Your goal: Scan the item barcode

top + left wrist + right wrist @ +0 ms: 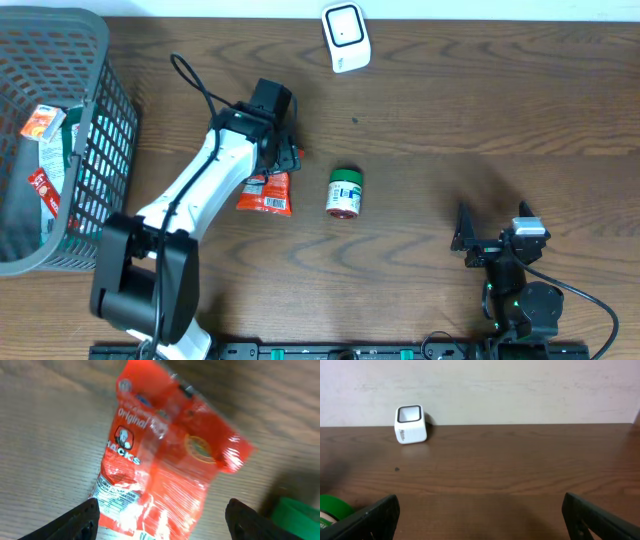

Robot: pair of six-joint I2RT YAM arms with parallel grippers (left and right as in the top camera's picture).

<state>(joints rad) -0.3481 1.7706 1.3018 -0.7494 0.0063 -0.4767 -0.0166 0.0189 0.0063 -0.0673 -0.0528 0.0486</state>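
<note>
Hovering over the table (450,120), the left gripper (161,519) had its jaws spread apart, clamped on nothing. Its two dark fingers (80,520) stood on either side of the near end of the red snack packet (165,460), with wood showing only between the right finger and the wrapper. The packet lay flat and angled away from the gripper, its printed face up; that view was blurred, so no barcode could be made out. Just to its right lay a green-lidded jar (345,192) on its side. The white scanner (346,37) sat well apart at the far edge, and the grey basket (100,160) was at the left. The right gripper (482,517) was also spread wide and empty.
</note>
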